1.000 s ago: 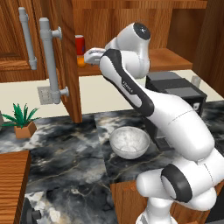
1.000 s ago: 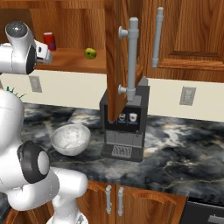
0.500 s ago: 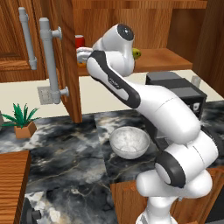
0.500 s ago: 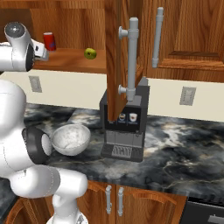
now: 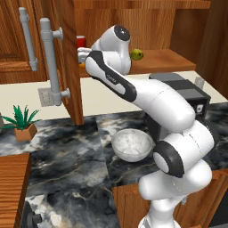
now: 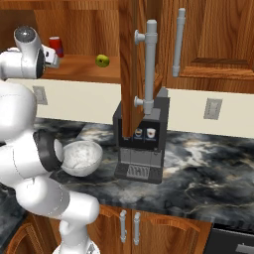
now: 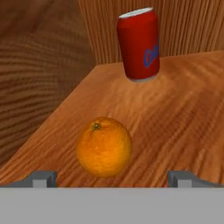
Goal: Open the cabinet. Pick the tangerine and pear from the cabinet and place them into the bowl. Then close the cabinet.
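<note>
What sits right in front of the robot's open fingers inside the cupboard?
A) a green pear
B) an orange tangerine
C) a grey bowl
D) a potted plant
B: in the hand view the tangerine lies on the wooden shelf between the open gripper tips, with the red can behind it.

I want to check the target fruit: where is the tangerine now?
In the hand view, the tangerine lies on the cabinet shelf, in front of the red can, between the open gripper's fingertips.

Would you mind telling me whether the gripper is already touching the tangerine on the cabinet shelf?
Apart. In the hand view the tangerine sits between the two fingertips of the open gripper, with bare wooden shelf visible on either side of it.
</note>
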